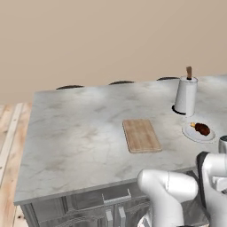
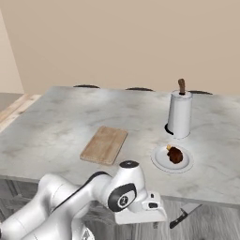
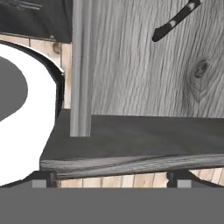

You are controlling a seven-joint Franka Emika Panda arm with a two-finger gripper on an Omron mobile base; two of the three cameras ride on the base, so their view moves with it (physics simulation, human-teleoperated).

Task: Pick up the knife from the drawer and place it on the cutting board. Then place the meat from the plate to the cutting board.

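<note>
We judge the first step is in hand: fetching the knife (image 2: 182, 217), whose black handle shows at 5 o'clock in the right base view, lying in the open drawer (image 3: 144, 78) below the counter (image 1: 80, 133). Our gripper (image 3: 109, 181) hangs over the drawer, jaws spread wide, holding and touching nothing. Next we must align over the handle and descend. The cutting board (image 1: 141, 135) lies bare; the meat (image 2: 175, 154) sits on its plate (image 2: 159, 161).

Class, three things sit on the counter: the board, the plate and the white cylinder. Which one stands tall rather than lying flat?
The white cylinder with the brown top, behind the plate. It stands upright, while the plate and the board lie flat on the counter.
</note>
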